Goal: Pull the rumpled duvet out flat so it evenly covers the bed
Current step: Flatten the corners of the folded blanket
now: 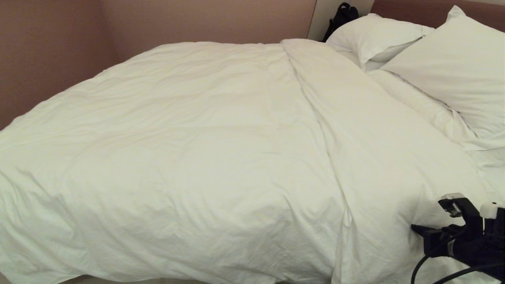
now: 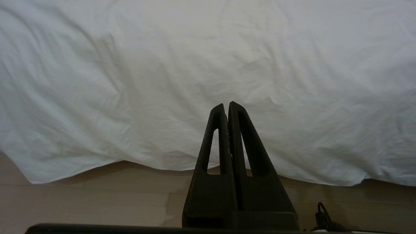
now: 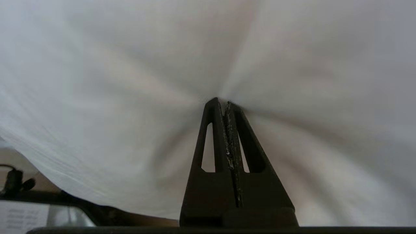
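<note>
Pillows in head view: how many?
2. One pillow lies at the head of the bed by the black bag; the other pillow leans nearer the robot's right. The duvet may hide more.

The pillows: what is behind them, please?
Behind the pillows a reddish-brown headboard shows, and a black object stands beside it at the wall. Its lower part is covered, so I cannot identify it.

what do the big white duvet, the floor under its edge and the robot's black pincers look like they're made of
The big puffy white duvet looks like matte woven cotton over soft filling: fine creases, rounded billows. The pale floor looks like wood or laminate planks, with faint seams and a low sheen. The shut left pincer and right pincer look like rough matte black plastic, possibly printed; their surface is grainy.
</note>
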Tool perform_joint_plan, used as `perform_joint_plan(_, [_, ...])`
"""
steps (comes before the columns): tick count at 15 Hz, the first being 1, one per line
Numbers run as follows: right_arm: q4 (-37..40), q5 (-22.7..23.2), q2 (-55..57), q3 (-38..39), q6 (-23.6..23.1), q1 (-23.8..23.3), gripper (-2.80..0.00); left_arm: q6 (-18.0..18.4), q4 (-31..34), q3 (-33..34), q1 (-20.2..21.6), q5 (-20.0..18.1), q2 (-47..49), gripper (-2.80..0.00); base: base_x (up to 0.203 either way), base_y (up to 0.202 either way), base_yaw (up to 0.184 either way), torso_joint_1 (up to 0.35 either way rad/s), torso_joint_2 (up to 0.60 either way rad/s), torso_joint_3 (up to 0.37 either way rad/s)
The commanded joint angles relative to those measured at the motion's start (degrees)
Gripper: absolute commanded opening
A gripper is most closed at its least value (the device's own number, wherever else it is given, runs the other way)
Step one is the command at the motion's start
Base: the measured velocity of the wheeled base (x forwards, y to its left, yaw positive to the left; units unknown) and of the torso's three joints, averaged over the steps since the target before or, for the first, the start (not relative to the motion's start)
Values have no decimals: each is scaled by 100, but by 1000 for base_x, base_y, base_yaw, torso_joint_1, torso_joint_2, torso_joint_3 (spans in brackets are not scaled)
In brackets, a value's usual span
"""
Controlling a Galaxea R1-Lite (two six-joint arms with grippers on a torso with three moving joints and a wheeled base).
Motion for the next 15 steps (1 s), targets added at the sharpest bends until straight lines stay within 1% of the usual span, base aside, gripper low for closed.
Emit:
perform_joint_plan(1, [-114,-27,736,21,68,11,-280,-3,-4,0,2,4,-2,-280,0,0,0,0,0,0])
perform_joint_plan(3, [-492,-134,1203,118,-1,11,-280,-3,-4,0,2,4,-2,-280,0,0,0,0,0,0])
perform_joint_plan(7, [-1757,-371,2281,574,-423,11,-280,-3,-4,0,2,4,-2,-280,0,0,0,0,0,0])
perform_joint_plan(8, [-1873,-434,2347,692,-533,11,-280,-3,-4,0,2,4,-2,-280,0,0,0,0,0,0])
perform_joint_plan(10, [-1887,-449,2216,794,-561,11,-280,-3,-4,0,2,4,-2,-280,0,0,0,0,0,0])
perform_joint_plan(15, [-1843,-447,1285,813,-539,3,-280,-3,-4,0,2,4,-2,-280,0,0,0,0,0,0])
